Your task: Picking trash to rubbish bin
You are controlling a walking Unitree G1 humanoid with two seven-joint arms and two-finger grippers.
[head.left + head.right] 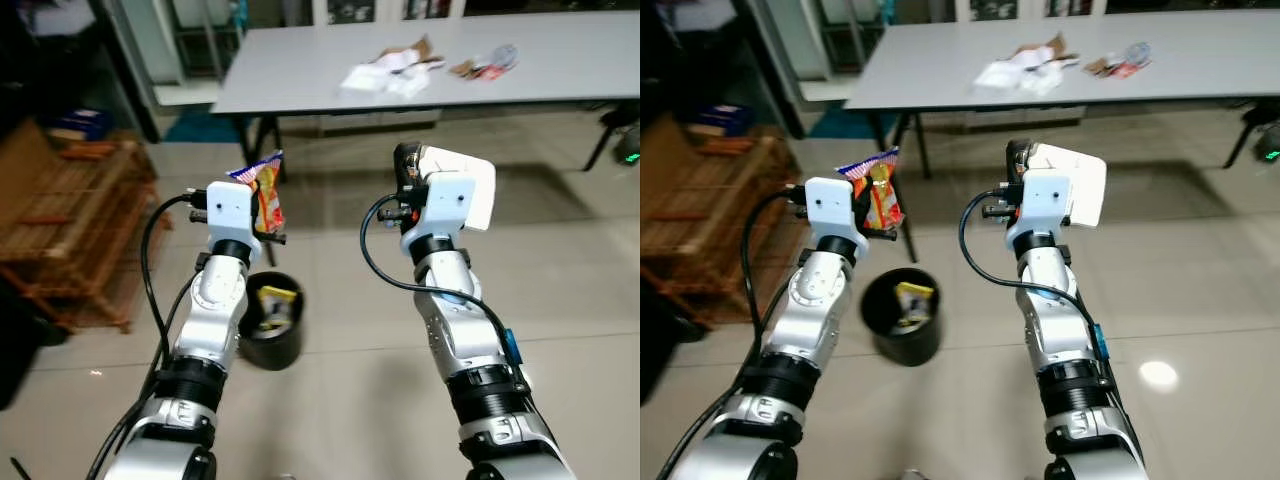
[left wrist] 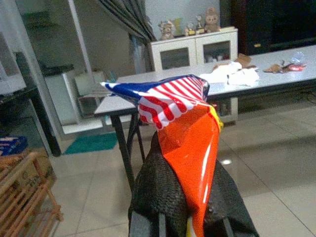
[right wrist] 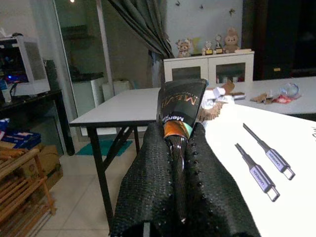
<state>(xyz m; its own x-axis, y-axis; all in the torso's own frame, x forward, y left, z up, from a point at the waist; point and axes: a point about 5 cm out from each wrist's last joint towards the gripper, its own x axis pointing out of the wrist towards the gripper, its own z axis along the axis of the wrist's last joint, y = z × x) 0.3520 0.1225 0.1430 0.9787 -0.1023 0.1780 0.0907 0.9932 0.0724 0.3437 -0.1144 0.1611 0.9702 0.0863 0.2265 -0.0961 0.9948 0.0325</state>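
My left gripper is raised at chest height, shut on an orange snack wrapper with a stars-and-stripes top. It hangs much higher and nearer to me than a black rubbish bin on the floor, which has a yellow wrapper inside. My right gripper is held up to the right of the bin, shut on a dark packet. A white box printed with cable pictures sits against that gripper's right side. More trash lies on the grey table beyond.
A wooden rack stands on the left. The table's black legs rise behind the bin. Open tiled floor spreads to the right and front. White cabinets line the far wall.
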